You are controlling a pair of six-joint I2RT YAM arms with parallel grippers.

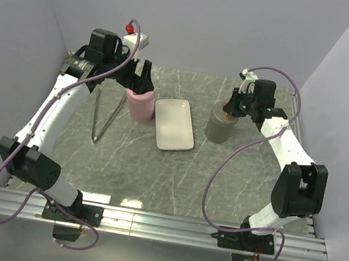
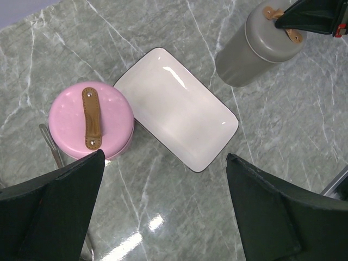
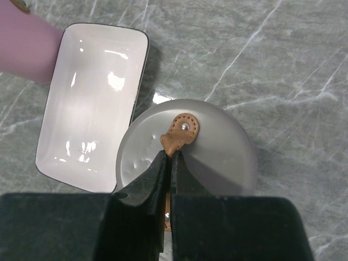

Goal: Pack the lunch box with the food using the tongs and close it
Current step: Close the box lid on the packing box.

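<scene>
Between the shut fingers of the right gripper [image 3: 171,159] a tan strap [image 3: 180,135] is pinched, the jaws being pressed together with only the leather between them. The strap is riveted to the domed lid of a grey container [image 3: 217,157], which is found directly under this gripper, and the hold is taken near the middle of the lid. Just to the left of the gripper, almost touching the grey container, a white rectangular tray [image 3: 92,103] is laid flat on the marble table [image 3: 283,65]. Beyond the tray a pink container [image 3: 24,49] is partly seen. The left gripper [image 1: 141,79] is held spread wide above the table, nothing being caught between its fingers [image 2: 54,212]. Below it and slightly to its left the pink container [image 2: 91,122] is stood, its lid on and crossed by a brown strap [image 2: 91,117]. The tray [image 2: 176,109] is seen lying under the gap of the jaws. The grey container [image 2: 255,49] is placed further off to the right. The tongs [image 1: 96,117] are left on the table to the left of the left gripper, beside the pink container, the joined end turned towards the arm bases, and are touched by neither gripper. From the left wrist only a thin sliver of the tongs [image 2: 50,142] is seen, at the pink container's edge.
</scene>
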